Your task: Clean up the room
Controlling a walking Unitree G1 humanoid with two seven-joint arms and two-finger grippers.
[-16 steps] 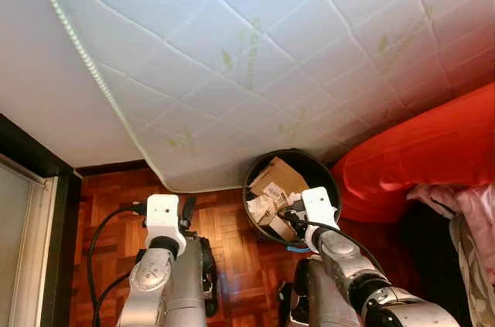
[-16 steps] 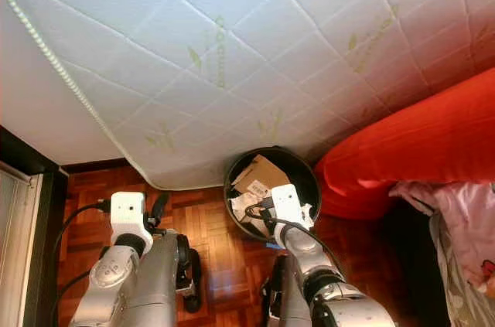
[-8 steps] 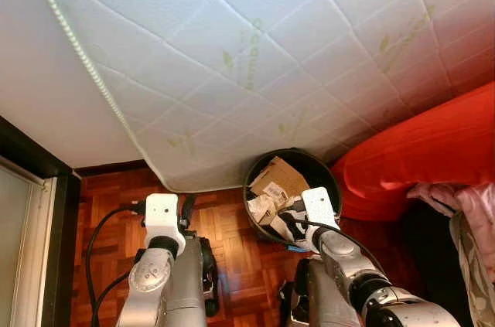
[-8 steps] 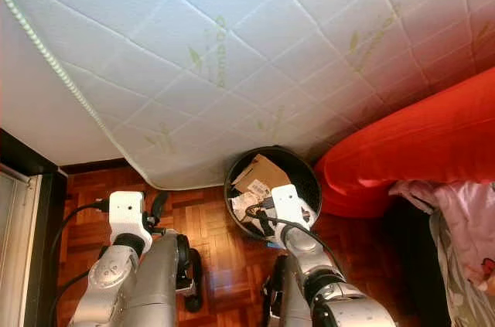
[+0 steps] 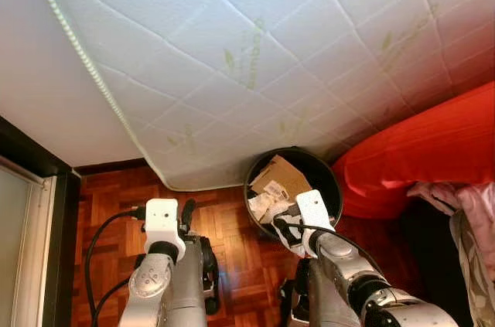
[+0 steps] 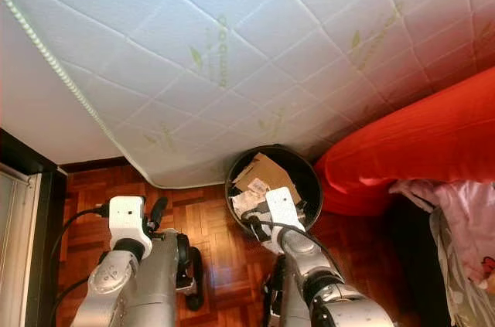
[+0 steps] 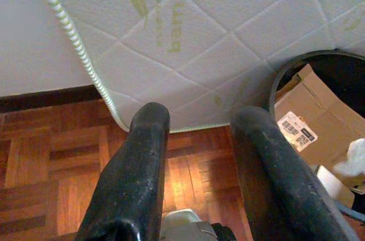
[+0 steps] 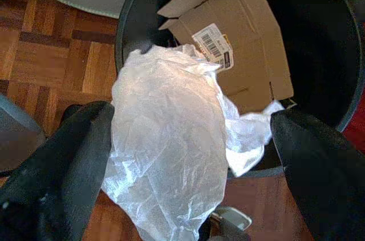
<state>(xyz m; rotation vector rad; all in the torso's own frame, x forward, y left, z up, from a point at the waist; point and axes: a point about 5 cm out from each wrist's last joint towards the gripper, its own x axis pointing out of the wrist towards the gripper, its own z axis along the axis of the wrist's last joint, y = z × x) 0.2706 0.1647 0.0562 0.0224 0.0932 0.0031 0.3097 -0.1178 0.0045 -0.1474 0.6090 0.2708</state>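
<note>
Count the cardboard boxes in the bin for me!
1. A flattened box with a barcode label leans inside the black bin, behind the crumpled plastic by the right tool. More may be hidden underneath.

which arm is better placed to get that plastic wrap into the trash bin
Right. The right gripper is open just above the black trash bin with the plastic wrap between its fingers. The left gripper is open over bare wood floor.

Bin floor hidden beneath cardboard and plastic.
</note>
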